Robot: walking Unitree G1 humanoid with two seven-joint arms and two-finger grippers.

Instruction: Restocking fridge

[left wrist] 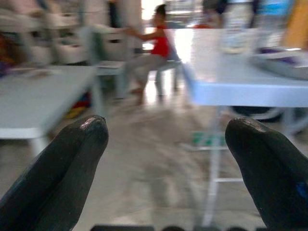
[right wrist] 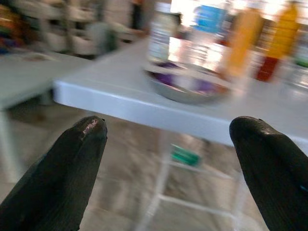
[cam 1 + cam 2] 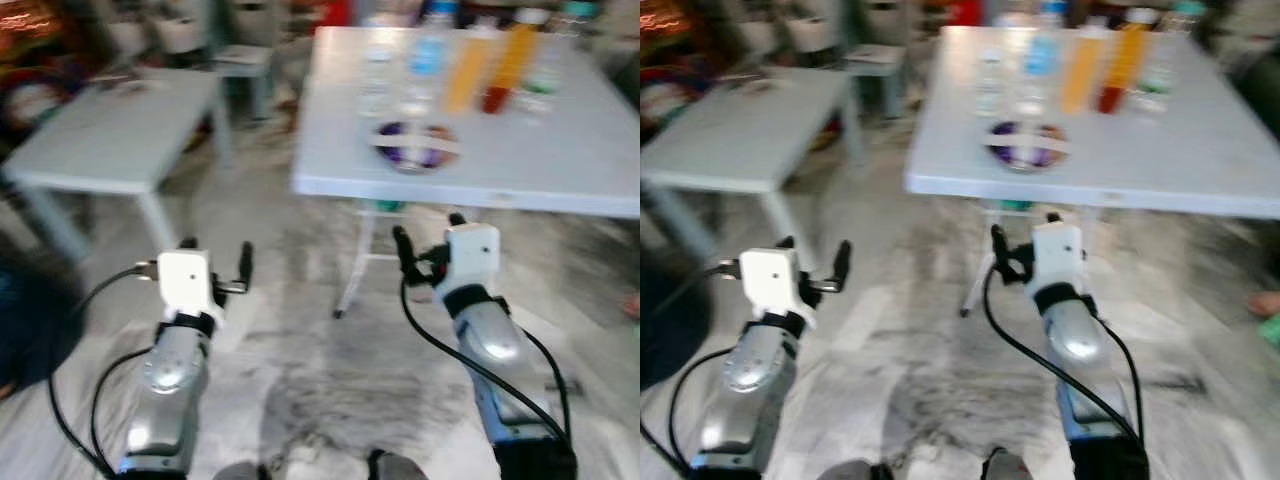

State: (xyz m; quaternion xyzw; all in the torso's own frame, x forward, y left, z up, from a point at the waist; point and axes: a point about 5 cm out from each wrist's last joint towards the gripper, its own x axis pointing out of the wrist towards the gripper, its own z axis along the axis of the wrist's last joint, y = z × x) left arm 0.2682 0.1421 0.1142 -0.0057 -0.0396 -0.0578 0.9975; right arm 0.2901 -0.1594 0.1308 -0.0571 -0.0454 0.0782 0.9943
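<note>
Ahead of you stands the big pale blue plastic counter (image 3: 560, 160), with a lower pale counter (image 3: 120, 130) off to the left. The tall orange drink bottles (image 3: 470, 65) stand upright at its far side, behind the round metal bowl (image 3: 415, 145). Your right gripper (image 3: 425, 245) is nearer. Both it and the left gripper (image 3: 215, 260) are wide open and empty.

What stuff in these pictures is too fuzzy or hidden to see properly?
- Bottle labels: blurred in the eye views.
- What's in the bowl: a purple smear from blur.
- Bottle tops: cut off by the right wrist view's edge.
- The seated person: small and blurred in the left wrist view.
</note>
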